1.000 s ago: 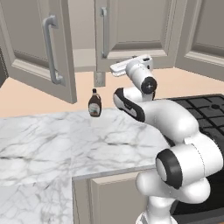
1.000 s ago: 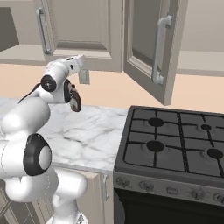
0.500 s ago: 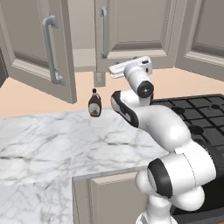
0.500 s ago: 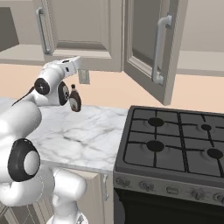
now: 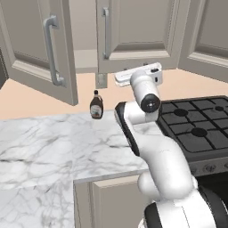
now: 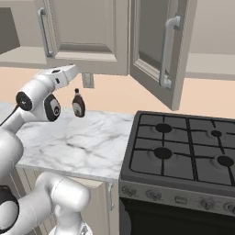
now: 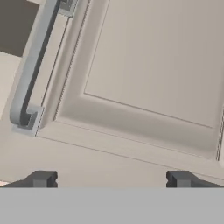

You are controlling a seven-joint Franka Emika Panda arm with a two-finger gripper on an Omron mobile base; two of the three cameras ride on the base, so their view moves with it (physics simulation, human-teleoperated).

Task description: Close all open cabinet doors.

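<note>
Facing a cabinet door (image 7: 153, 61) with the gripper (image 7: 111, 179) spread wide, holding nothing.
Handle (image 7: 33, 65) at upper left; bottle (image 5: 96, 105) left of centre on the counter (image 5: 49, 142).

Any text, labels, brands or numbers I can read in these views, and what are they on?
None readable.
Bottle: dark body with a paler patch on its front, too small and blurred to read.
Stove knobs: no legible marks.
Cabinet doors and handles: plain, no writing.
Wall plate under the cabinets: blank.
</note>
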